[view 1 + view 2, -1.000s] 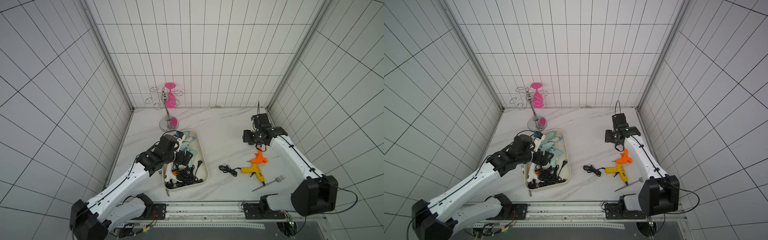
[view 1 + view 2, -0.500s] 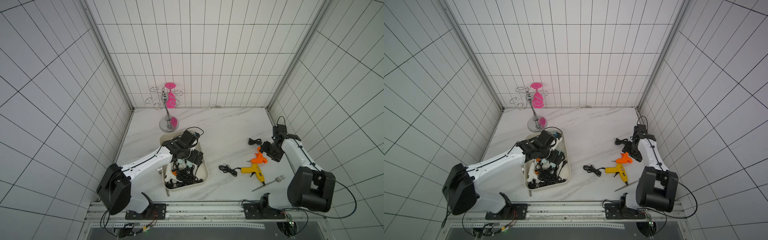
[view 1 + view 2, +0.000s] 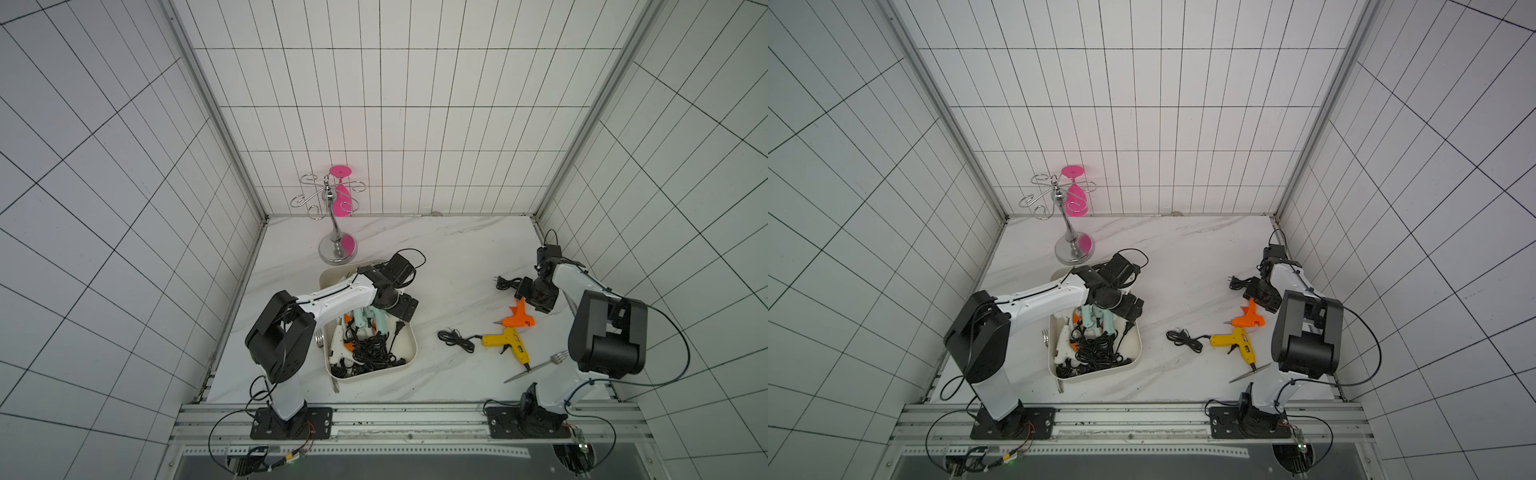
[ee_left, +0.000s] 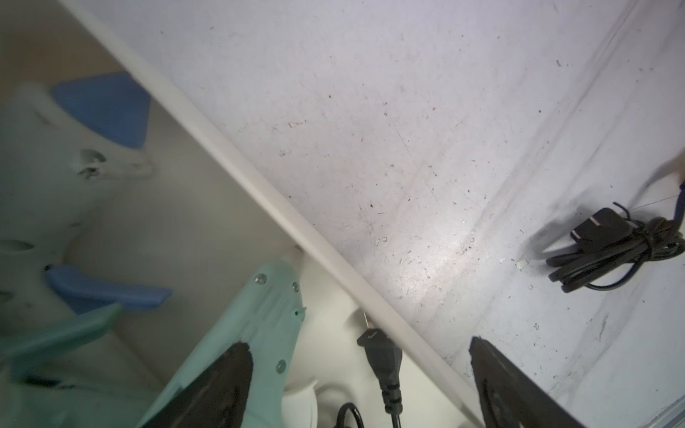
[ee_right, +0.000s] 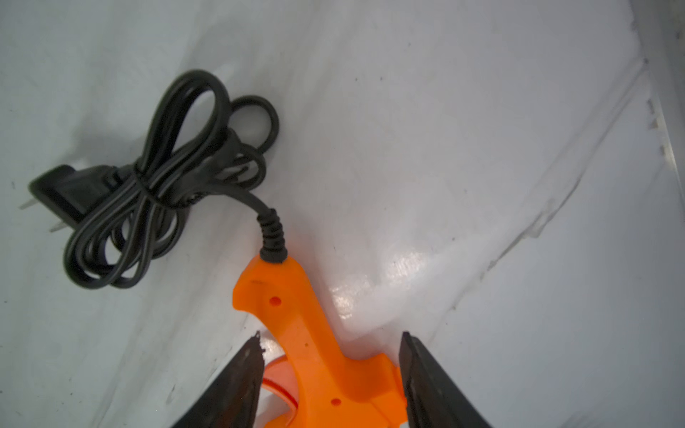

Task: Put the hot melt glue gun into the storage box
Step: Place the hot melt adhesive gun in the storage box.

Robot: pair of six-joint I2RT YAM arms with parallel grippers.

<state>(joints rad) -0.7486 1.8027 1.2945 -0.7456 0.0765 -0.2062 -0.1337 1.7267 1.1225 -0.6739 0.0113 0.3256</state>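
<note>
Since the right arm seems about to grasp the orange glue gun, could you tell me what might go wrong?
1. The right gripper straddles the orange glue gun with jaws open; closing off-centre may twist it loose.
2. Its bundled cord lies loose and may drag or snag when lifted.
3. The storage box is crowded with glue guns and cords, and the left gripper hovers at its rim, perhaps blocking the drop.

Chrome glass rack (image 3: 337,245) w/ pink goblet (image 3: 341,198) hung upside down, at back of marble tabletop (image 3: 457,245), well beyond L fingers (image 4: 511,389). Fork (image 3: 536,368) flat on tabletop nr front edge, lying at a slant, well apart from R fingers (image 5: 430,389). Tiled walls (image 3: 374,124) all round.
</note>
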